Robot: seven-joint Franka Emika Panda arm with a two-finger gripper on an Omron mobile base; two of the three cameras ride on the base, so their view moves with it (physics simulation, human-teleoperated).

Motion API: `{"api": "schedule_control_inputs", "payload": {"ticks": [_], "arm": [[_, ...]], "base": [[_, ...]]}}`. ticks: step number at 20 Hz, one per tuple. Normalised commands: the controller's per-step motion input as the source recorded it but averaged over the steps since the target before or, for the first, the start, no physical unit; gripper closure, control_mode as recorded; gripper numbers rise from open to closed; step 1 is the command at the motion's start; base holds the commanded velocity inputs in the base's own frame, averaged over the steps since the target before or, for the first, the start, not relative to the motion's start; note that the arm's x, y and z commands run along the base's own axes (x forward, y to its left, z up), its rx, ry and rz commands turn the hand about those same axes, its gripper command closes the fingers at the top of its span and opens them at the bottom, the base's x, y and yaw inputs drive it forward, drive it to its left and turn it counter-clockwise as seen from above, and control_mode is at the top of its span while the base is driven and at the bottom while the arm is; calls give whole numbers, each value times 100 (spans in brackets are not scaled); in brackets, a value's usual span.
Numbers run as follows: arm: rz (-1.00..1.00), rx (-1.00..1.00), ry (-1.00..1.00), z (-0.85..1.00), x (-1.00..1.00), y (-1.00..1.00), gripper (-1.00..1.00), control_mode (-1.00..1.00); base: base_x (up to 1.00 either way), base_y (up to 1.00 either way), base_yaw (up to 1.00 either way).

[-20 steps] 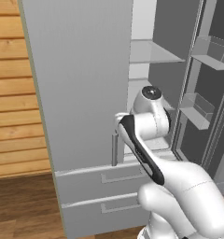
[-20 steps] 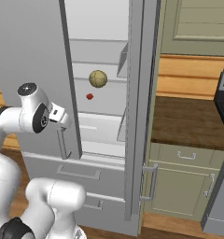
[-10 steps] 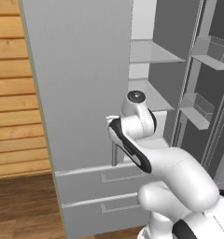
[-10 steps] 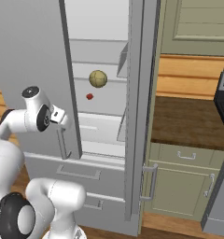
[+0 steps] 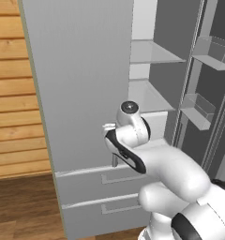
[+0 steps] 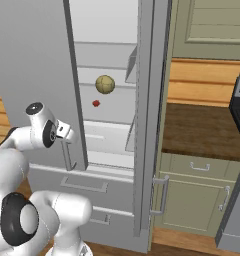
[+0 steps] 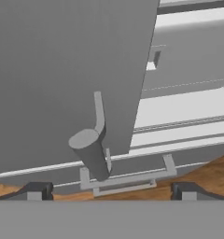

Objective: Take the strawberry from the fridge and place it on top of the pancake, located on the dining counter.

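In the left base view, the fridge (image 5: 81, 93) had a flat grey door shut on the left, with white shelves showing past its edge. In the right base view, the tiny red strawberry (image 6: 96, 103) sat on a shelf below a round yellow-green ball (image 6: 105, 84). In the hand view, the gripper (image 7: 109, 191) was spread wide, empty, just below the bar handle (image 7: 93, 151)

A kitchen: open fridge (image 6: 42, 60), green cabinets (image 6: 197, 195), a wooden worktop (image 6: 202, 131).
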Motion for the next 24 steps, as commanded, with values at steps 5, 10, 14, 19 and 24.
{"api": "schedule_control_inputs", "payload": {"ticks": [5,10,14,19,24], "arm": [[0,0,0,-7,34,10,-100,-100],[0,0,0,-17,31,3,-100,-100],[0,0,0,-19,29,0,-100,-100],[0,0,0,-19,33,1,-100,-100],[0,0,0,-23,23,12,-100,-100]], "base": [[0,0,0],[0,0,0],[0,0,0],[0,0,0],[0,0,0]]}}
